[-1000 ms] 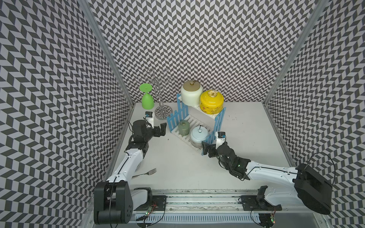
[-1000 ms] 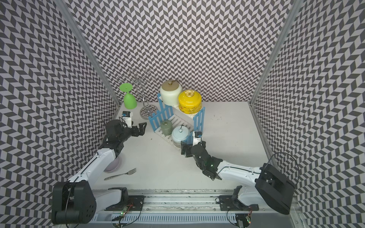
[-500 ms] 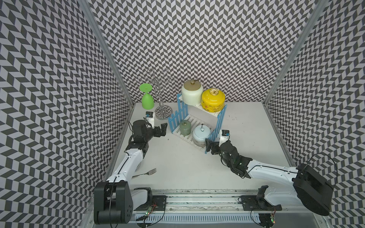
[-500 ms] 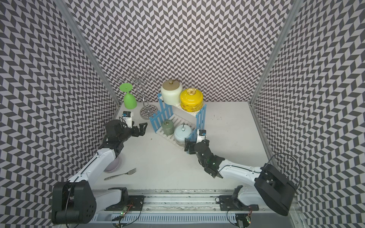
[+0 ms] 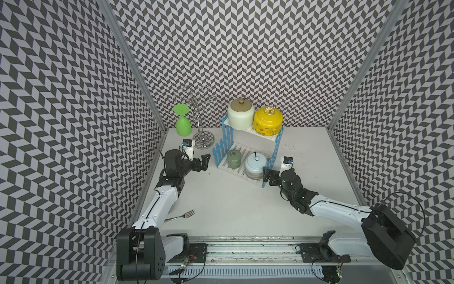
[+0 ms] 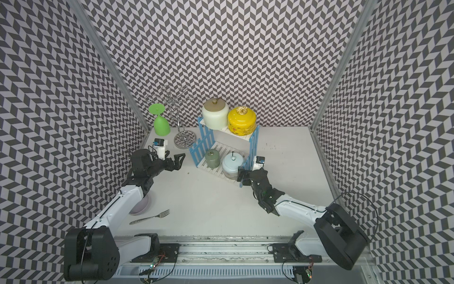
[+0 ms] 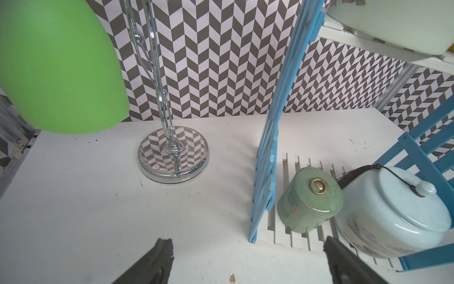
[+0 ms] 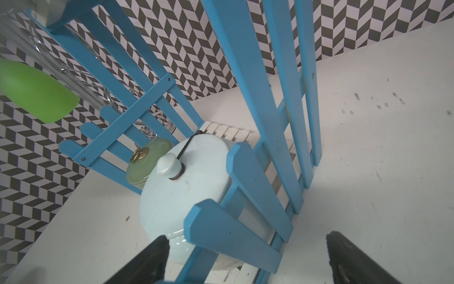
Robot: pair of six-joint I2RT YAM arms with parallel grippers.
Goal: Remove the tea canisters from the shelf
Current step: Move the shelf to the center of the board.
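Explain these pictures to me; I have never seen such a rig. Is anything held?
Two robot arms reach over a white table. Each ends in a two-fingered gripper: the left gripper and the right gripper, both open, holding nothing. Two pictures look down on the whole scene from above; two come from cameras on the arms' wrists. On the table stands a small two-tier shelf with white slats and blue picket sides. Its upper board carries a large cream canister with a gold-brown lid and a glossy yellow canister; the lower, a small sage green canister and a pale blue canister. Beside it: a bright green upturned goblet, a chrome wire stand, a metal fork.
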